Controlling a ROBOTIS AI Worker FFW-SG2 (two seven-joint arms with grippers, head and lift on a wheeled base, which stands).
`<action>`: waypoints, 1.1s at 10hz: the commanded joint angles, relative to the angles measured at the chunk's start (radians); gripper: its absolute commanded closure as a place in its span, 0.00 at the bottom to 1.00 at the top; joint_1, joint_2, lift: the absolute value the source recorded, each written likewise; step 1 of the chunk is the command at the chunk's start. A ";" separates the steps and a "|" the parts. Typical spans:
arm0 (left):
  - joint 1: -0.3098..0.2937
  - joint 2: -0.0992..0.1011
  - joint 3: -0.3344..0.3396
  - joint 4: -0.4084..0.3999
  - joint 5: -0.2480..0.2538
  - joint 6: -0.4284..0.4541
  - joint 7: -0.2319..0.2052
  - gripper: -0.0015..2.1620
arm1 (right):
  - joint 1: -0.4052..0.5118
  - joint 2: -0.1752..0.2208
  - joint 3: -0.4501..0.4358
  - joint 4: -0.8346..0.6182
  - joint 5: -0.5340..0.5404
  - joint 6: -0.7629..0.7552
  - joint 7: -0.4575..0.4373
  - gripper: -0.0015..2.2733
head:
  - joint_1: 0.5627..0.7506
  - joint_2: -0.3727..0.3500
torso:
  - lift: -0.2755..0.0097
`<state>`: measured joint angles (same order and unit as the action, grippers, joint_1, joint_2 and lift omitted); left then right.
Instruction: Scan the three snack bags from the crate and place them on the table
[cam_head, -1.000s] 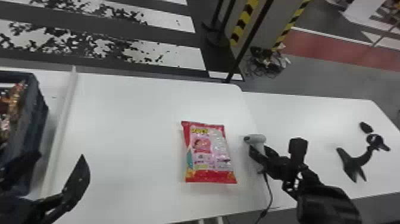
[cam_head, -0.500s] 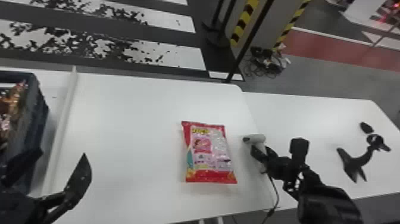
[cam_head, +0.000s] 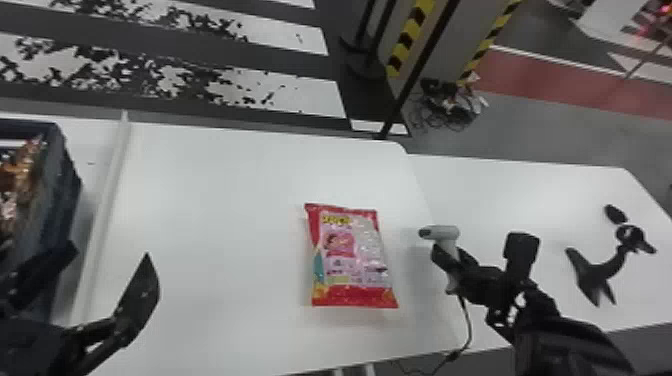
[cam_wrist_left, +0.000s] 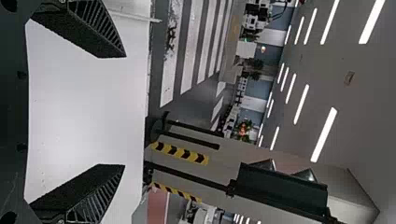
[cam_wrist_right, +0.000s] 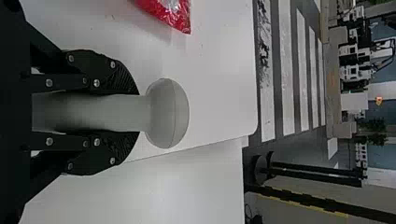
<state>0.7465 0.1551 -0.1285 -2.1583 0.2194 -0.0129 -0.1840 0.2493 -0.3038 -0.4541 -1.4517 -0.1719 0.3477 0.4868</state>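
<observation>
Beyond the white table (cam_head: 225, 200) lies a striped floor (cam_head: 280, 65); a rail (cam_head: 107, 200) divides crate (cam_head: 57, 185) from snack bag (cam_head: 352, 257), left gripper (cam_head: 111, 249) spread wide, right gripper (cam_head: 449, 252) clasping the scanner (cam_head: 444, 233).

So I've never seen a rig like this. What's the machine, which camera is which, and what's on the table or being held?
It's a robot with two black arms, each ending in a two-fingered gripper. The head view looks forward and down from its head; the two wrist views come from cameras on the arms and are turned sideways.

On the white table lies a red and pink snack bag. Toward the robot's left is a dark crate with shiny packets inside; far right is a black object like a stand.

The right gripper holds a pale scanner by its handle. The left gripper is open and empty.
</observation>
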 joint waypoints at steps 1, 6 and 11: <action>-0.001 0.001 -0.005 -0.002 0.000 0.000 0.000 0.01 | 0.045 0.023 -0.026 -0.111 -0.046 0.087 -0.010 0.90 | 0.70 0.03 | 0.75; 0.010 0.009 -0.005 -0.017 0.000 0.000 0.000 0.01 | 0.165 0.106 -0.064 -0.366 -0.153 0.216 -0.025 0.90 | 0.70 0.03 | 0.75; 0.024 0.009 -0.006 -0.023 -0.002 0.000 -0.002 0.01 | 0.272 0.177 -0.046 -0.570 -0.251 0.330 -0.025 0.90 | 0.70 0.03 | 0.75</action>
<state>0.7697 0.1642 -0.1339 -2.1833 0.2182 -0.0125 -0.1857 0.5068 -0.1355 -0.5098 -1.9988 -0.4175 0.6695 0.4617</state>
